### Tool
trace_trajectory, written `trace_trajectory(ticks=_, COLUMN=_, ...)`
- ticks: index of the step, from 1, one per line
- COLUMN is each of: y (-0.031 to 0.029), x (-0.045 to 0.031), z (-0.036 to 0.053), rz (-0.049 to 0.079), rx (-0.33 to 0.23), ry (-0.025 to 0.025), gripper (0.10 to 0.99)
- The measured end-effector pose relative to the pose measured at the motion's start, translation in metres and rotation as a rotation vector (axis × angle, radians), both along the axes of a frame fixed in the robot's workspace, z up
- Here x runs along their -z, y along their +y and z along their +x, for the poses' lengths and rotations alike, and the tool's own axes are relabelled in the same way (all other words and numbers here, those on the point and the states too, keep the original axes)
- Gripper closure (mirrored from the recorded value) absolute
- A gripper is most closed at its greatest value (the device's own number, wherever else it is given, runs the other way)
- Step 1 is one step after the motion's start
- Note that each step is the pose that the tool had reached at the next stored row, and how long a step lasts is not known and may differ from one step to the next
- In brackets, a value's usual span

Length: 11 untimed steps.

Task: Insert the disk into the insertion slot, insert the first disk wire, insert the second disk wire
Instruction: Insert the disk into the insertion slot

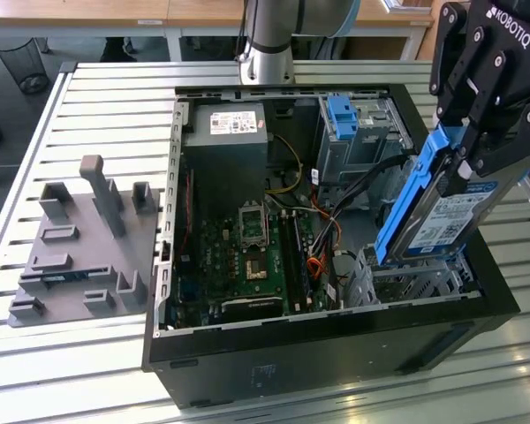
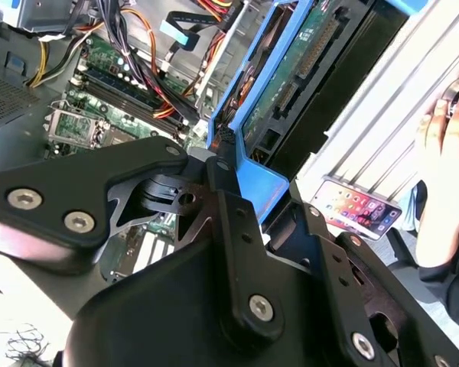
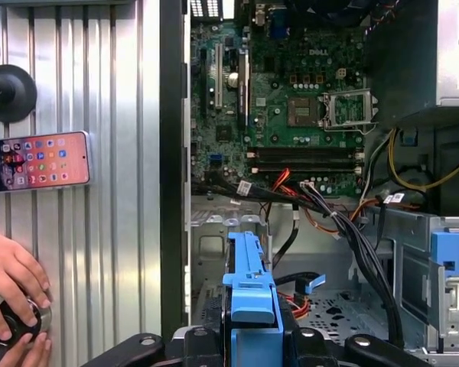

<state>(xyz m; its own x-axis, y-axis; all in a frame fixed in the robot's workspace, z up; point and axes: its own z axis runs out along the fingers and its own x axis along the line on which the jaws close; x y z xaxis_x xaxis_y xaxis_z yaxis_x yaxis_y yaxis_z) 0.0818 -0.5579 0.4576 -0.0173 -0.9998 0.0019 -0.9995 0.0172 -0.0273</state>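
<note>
In the exterior view my gripper (image 1: 477, 168) is shut on the upper end of the disk (image 1: 437, 216), a silver drive with a white label in a blue carrier. The disk hangs steeply tilted, its lower end at the top of the insertion slot (image 1: 415, 281), the low grey perforated cage at the case's corner on the exterior view's right. Both wrist views show the black fingers (image 2: 233, 222) clamped on the blue carrier (image 3: 250, 294), and the disk's green underside (image 2: 291, 76) faces the second wrist camera. Loose black and orange cables (image 3: 321, 214) run beside the slot.
The open computer case (image 1: 327, 362) lies on a slatted metal table (image 1: 106, 97). A taller cage with a blue latch (image 1: 343, 119) stands behind the slot. A grey fixture plate (image 1: 79, 256) lies at the exterior view's left. A phone (image 3: 38, 160) and a person's hand (image 3: 8, 279) are beside the case.
</note>
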Motion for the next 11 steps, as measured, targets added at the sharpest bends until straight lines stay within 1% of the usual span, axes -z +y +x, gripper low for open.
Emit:
trace_trajectory(ticks=3, y=0.0014, x=0.0025, z=-0.0006, rz=0.0, rx=0.0, ry=-0.0001, gripper=0.722)
trace_trajectory(ticks=7, y=0.0048, x=0.0062, z=-0.0008, rz=0.0, rx=0.0, ry=-0.0002, gripper=0.722)
trace_trajectory(ticks=11, y=0.0058, x=0.0099, z=-0.0016, rz=0.0, rx=0.0, ry=-0.0017, gripper=0.722)
